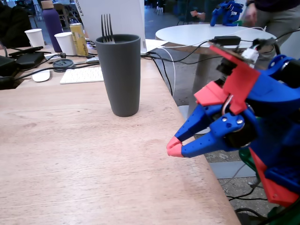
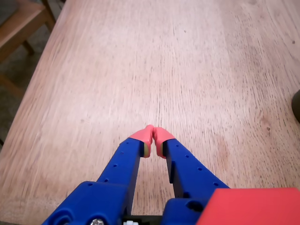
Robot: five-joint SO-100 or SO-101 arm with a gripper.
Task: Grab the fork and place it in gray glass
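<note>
The fork [image 1: 107, 28] stands inside the gray glass [image 1: 120, 75] with its silver tines sticking up above the rim; its handle is hidden in the glass. The glass stands upright on the wooden table [image 1: 70, 154] in the fixed view; only a dark sliver of it [image 2: 296, 105] shows at the right edge of the wrist view. My blue gripper with red tips [image 1: 174, 148] hovers at the table's right edge, to the right of and nearer than the glass. It also shows in the wrist view [image 2: 153, 136], shut and empty over bare wood.
At the back left of the fixed view stand two white paper cups [image 1: 34, 37], a purple bottle [image 1: 52, 23], a keyboard [image 1: 82, 75], a mouse [image 1: 41, 75] and cables. A round white table [image 1: 206, 33] and another blue arm are behind. The table's right edge [image 1: 201, 154] lies under my gripper.
</note>
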